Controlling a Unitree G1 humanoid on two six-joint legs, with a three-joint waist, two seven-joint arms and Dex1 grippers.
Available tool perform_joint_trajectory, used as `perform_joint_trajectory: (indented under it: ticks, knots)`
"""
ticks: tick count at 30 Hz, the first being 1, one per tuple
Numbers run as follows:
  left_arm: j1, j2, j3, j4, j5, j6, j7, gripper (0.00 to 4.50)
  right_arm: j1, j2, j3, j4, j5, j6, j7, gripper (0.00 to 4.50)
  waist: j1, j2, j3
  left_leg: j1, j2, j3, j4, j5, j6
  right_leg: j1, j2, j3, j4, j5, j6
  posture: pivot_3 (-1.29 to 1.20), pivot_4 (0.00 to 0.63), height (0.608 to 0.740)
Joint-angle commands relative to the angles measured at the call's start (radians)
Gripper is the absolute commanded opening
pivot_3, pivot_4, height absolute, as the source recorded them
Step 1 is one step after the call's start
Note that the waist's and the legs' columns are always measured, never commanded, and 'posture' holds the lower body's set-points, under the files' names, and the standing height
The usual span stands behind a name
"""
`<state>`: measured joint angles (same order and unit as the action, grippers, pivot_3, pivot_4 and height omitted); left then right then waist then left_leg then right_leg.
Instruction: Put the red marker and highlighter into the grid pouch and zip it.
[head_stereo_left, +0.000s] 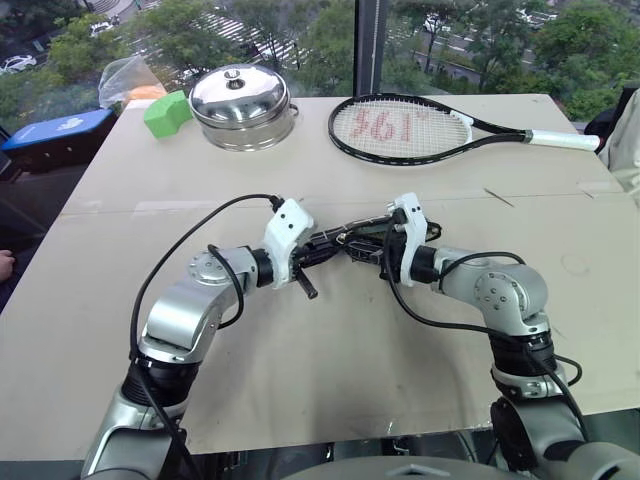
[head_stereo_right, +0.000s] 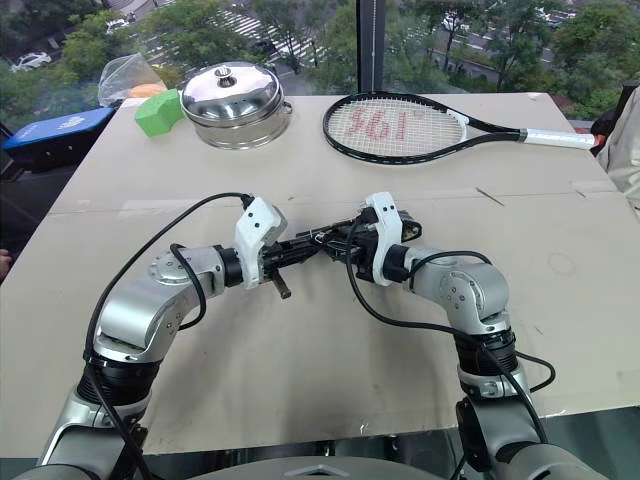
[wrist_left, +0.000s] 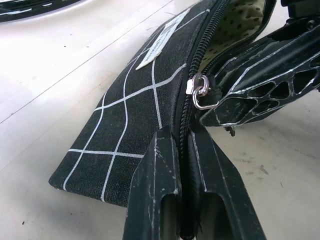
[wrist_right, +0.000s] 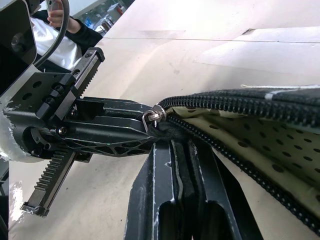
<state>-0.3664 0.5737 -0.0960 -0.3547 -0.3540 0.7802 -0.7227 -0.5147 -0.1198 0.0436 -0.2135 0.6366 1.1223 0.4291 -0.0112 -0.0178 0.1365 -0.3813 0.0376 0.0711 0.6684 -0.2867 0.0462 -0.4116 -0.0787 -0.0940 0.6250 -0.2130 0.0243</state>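
Desk (head_stereo_left: 330, 330) mid-area: grid pouch (wrist_left: 135, 115) held between both arms, mouth open, marker and highlighter not visible. Left gripper (wrist_left: 182, 150) pinches the closed end; right gripper (wrist_right: 172, 150) pinches by the zipper pull (wrist_right: 152, 117). Zipping remains.

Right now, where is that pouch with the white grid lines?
The pouch is in the middle of the table, held between the left end effector and the right end effector, nearer the robot than the racket.
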Motion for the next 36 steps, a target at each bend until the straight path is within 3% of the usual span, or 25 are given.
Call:
perform_joint_trajectory:
  ticks: [1, 8, 12, 19, 22, 25, 31, 35, 36]
  knots:
    - [-0.005, 0.014, 0.008, -0.025, -0.003, -0.02, -0.006, 0.0, 0.008, -0.021, -0.013, -0.061, 0.014, -0.019, 0.003, 0.03, 0.001, 0.0, 0.0, 0.0, 0.0, 0.0, 0.0, 0.0, 0.0, 0.0, 0.0, 0.0, 0.0, 0.0, 0.0, 0.0, 0.15, 0.74]
    - [-0.018, 0.023, 0.003, 0.006, 0.039, -0.05, 0.022, 0.0, 0.051, -0.074, -0.059, -0.145, -0.028, 0.013, -0.107, 0.03, 0.002, 0.0, 0.0, 0.0, 0.0, 0.0, 0.0, 0.0, 0.0, 0.0, -0.001, 0.0, 0.0, 0.0, 0.0, 0.0, 0.15, 0.74]
    - [-0.016, 0.016, -0.003, 0.011, 0.053, -0.058, 0.037, 0.0, 0.08, -0.059, -0.098, -0.209, -0.056, 0.041, -0.221, 0.03, 0.001, 0.0, 0.0, 0.0, 0.0, 0.0, 0.0, 0.0, 0.0, 0.0, 0.0, 0.0, 0.0, 0.0, 0.0, 0.0, 0.15, 0.74]
    - [-0.022, 0.013, -0.009, 0.029, 0.064, -0.071, 0.045, 0.0, 0.1, -0.048, -0.131, -0.26, -0.052, 0.072, -0.284, 0.03, 0.001, 0.0, 0.0, 0.0, 0.0, 0.0, 0.0, 0.0, 0.0, 0.0, 0.0, 0.0, 0.0, 0.0, 0.0, 0.0, 0.15, 0.74]
    - [-0.021, 0.021, -0.006, 0.039, 0.075, -0.077, 0.052, 0.0, 0.114, -0.106, -0.183, -0.274, -0.088, 0.086, -0.317, 0.03, 0.004, 0.0, 0.0, 0.0, 0.0, 0.0, 0.0, 0.0, 0.001, 0.0, -0.001, 0.0, 0.0, 0.0, 0.0, 0.0, 0.15, 0.74]
    - [-0.013, 0.037, -0.007, 0.049, 0.095, -0.102, 0.053, 0.0, 0.158, -0.247, -0.264, -0.281, -0.163, 0.101, -0.353, 0.03, 0.017, 0.0, 0.0, -0.001, -0.001, 0.001, 0.0, 0.0, 0.001, 0.0, -0.001, -0.001, -0.001, 0.0, 0.0, 0.0, 0.15, 0.74]
    - [-0.005, 0.052, -0.076, 0.085, 0.164, -0.222, 0.044, 0.0, 0.222, -0.355, -0.277, -0.324, -0.143, 0.102, -0.295, 0.03, 0.02, 0.0, 0.0, 0.0, 0.0, 0.002, -0.001, -0.001, 0.002, 0.0, 0.0, 0.0, -0.003, 0.0, 0.0, 0.0, 0.15, 0.74]
    - [0.016, 0.054, -0.103, 0.106, 0.2, -0.361, 0.01, 0.0, 0.282, -0.36, -0.241, -0.343, -0.107, -0.052, -0.161, 0.03, 0.023, 0.0, 0.0, 0.0, 0.0, 0.001, -0.001, -0.002, 0.003, 0.0, 0.001, 0.0, -0.003, 0.0, 0.0, 0.0, 0.15, 0.74]
    - [0.031, 0.055, -0.092, 0.111, 0.191, -0.38, -0.005, 0.34, 0.308, -0.381, -0.236, -0.346, -0.107, -0.083, -0.122, 0.28, 0.023, 0.001, 0.0, 0.0, 0.0, 0.001, -0.001, -0.002, 0.004, 0.0, 0.001, 0.0, -0.003, 0.0, 0.0, 0.0, 0.15, 0.74]
